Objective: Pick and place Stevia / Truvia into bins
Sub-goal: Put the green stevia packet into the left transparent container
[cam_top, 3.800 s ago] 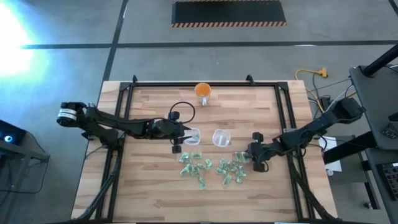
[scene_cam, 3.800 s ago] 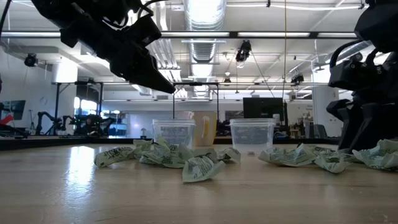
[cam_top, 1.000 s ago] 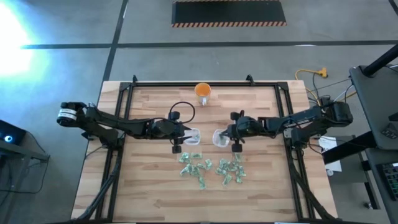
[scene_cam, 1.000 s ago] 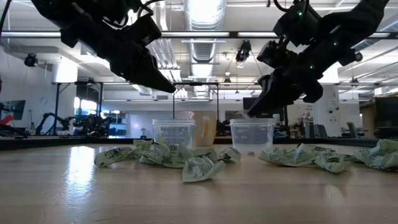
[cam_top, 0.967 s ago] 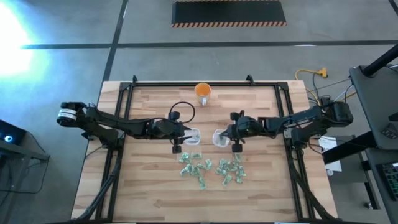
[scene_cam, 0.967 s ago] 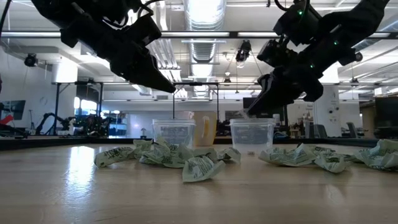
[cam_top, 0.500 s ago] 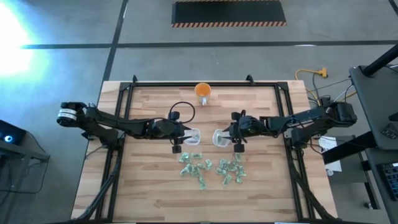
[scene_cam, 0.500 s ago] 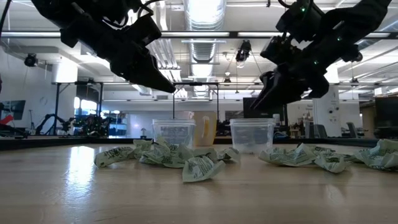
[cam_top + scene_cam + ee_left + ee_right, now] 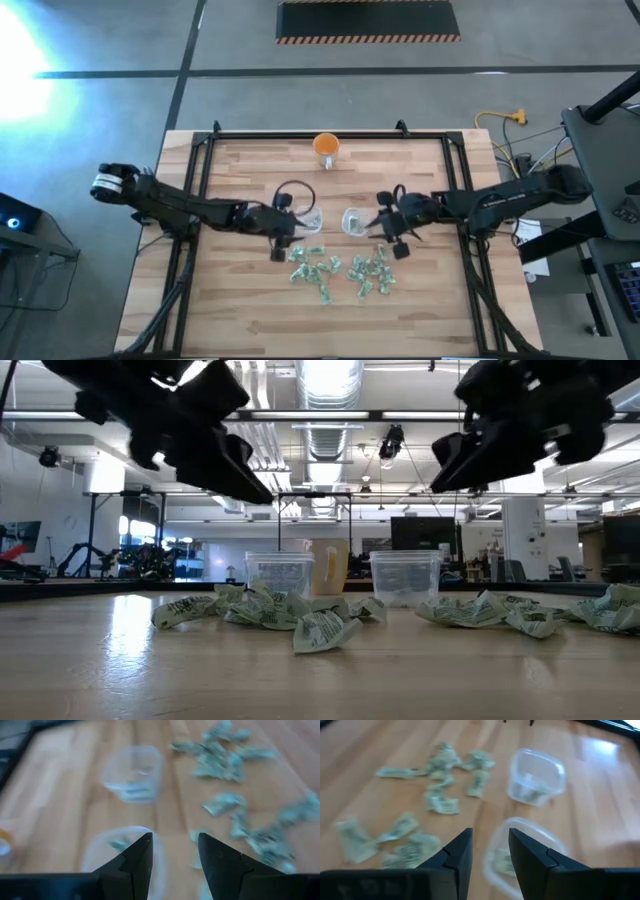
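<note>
Two clear squarish bins stand side by side mid-table, the left bin (image 9: pixel 310 219) and the right bin (image 9: pixel 354 221); each has a few sachets inside (image 9: pixel 120 844) (image 9: pixel 504 861). Several crumpled green-and-white Stevia sachets (image 9: pixel 340 270) lie loose on the wood just nearer than the bins (image 9: pixel 320 628). My left gripper (image 9: pixel 287 232) (image 9: pixel 175 851) hangs open and empty by the left bin's left side. My right gripper (image 9: pixel 387 226) (image 9: pixel 490 845) hangs open and empty by the right bin's right side, above the table (image 9: pixel 445 475).
An orange cup (image 9: pixel 326 146) stands near the table's far edge, behind the bins (image 9: pixel 328 565). A black cable loop (image 9: pixel 293 186) on my left gripper hangs near the left bin's far side. Bare wood spreads left, right and toward the near edge (image 9: pixel 330 325).
My right gripper has drawn back from above the right bin toward the table's right edge and has risen. My left gripper has shifted a little toward the near edge beside the left bin. The bins and the loose sachets have stayed put.
</note>
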`<action>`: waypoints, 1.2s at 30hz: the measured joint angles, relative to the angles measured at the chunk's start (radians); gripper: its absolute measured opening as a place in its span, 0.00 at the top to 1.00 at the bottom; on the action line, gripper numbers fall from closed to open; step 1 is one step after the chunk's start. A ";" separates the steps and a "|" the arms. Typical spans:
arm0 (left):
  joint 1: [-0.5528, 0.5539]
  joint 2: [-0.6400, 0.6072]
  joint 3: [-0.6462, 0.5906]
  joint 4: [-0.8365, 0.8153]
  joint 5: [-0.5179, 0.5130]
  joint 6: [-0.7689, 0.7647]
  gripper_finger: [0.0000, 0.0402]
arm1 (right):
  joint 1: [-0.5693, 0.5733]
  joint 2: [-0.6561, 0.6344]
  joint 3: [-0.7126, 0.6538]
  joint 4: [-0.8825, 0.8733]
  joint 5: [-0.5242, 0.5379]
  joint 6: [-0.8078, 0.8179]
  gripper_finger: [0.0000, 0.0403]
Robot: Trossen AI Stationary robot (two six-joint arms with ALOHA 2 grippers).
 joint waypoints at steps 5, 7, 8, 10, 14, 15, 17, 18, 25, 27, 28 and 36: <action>-0.095 0.005 0.001 -0.026 -0.058 -0.006 0.65 | 0.103 -0.013 -0.006 -0.003 0.079 0.011 0.74; -0.132 0.005 0.007 -0.037 -0.119 -0.006 0.65 | 0.141 -0.010 -0.005 -0.018 0.149 0.015 0.75; -0.150 0.005 0.010 -0.037 -0.151 -0.006 0.65 | 0.160 -0.007 -0.002 -0.036 0.194 0.026 0.75; -0.183 0.002 0.015 -0.043 -0.221 -0.005 0.65 | 0.196 -0.006 0.008 -0.091 0.298 0.055 0.76; -0.239 -0.002 0.042 -0.107 -0.413 -0.005 0.65 | 0.265 -0.017 0.039 -0.232 0.531 0.128 0.78; -0.248 -0.002 0.047 -0.125 -0.463 -0.005 0.65 | 0.280 -0.022 0.047 -0.266 0.579 0.146 0.78; -0.261 -0.002 0.048 -0.140 -0.527 -0.006 0.65 | 0.304 -0.035 0.058 -0.310 0.641 0.179 0.79; -0.263 -0.002 0.048 -0.140 -0.530 -0.007 0.65 | 0.313 -0.044 0.061 -0.327 0.651 0.192 0.79; -0.267 -0.002 0.048 -0.149 -0.269 -0.059 0.65 | 0.340 -0.105 0.047 -0.289 0.469 0.233 0.82; -0.267 -0.002 0.048 -0.118 -0.178 -0.046 0.65 | 0.339 -0.110 0.025 -0.188 0.375 0.179 0.83; -0.267 -0.002 0.048 -0.097 -0.153 -0.031 0.65 | 0.339 -0.111 0.014 -0.118 0.317 0.135 0.83; -0.267 -0.002 0.048 -0.019 -0.122 0.019 0.65 | 0.339 -0.123 -0.028 0.111 0.011 -0.047 0.83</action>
